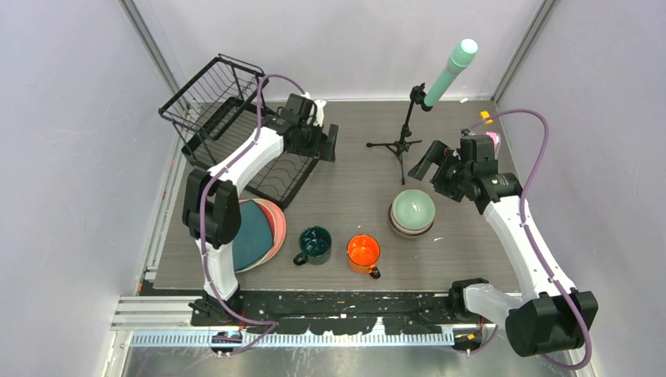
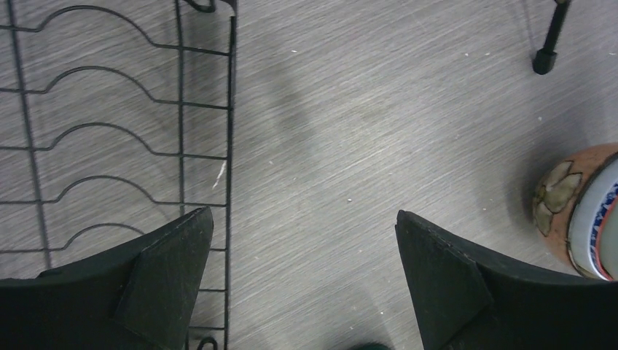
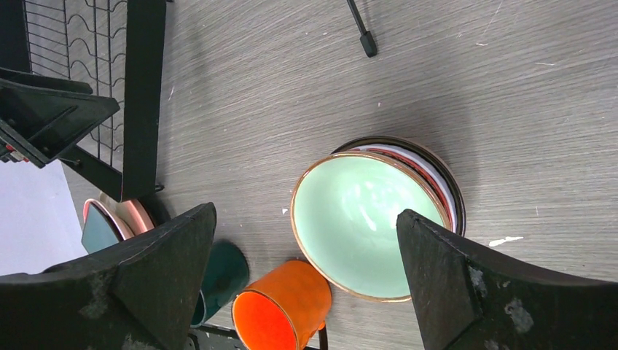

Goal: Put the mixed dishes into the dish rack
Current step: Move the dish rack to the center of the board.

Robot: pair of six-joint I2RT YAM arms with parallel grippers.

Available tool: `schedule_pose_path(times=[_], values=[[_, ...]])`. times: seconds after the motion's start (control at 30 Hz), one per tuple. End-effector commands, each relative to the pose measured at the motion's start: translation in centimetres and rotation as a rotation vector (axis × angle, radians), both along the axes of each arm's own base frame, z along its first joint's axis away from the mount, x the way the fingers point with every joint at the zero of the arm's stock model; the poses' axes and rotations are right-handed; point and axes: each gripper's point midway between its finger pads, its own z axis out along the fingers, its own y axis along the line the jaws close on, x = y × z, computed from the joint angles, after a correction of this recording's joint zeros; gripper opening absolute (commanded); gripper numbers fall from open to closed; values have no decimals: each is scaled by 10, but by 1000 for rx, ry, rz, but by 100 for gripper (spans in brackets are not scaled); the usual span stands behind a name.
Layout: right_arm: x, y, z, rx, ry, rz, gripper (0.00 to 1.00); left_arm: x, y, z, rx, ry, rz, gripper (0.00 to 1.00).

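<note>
Left pincer (image 2: 303, 214), right pincer (image 3: 306, 211): both wide open, holding nothing.

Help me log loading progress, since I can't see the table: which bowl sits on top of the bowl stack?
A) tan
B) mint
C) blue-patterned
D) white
B: the mint bowl lies uppermost, with its pale green inside fully exposed in both the top view and the right wrist view.
</note>
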Motion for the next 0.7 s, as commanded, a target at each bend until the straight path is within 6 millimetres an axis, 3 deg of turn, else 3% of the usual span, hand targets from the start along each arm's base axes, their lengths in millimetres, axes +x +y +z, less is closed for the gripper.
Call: schedule_pose_path(times=[0.0, 0.17, 0.43, 0.67], values=[[5, -1, 5, -14, -23, -3, 100, 13, 22, 14, 64, -89, 72, 100], [7, -1, 0, -14, -7, -1, 100, 15, 24, -15, 84, -28, 33, 100], [9, 2, -8, 0, 28, -7, 100, 23, 3, -29, 24, -30, -49, 98], [7, 2, -14, 3, 48, -8, 100, 27, -28, -35, -89, 5, -164, 91]])
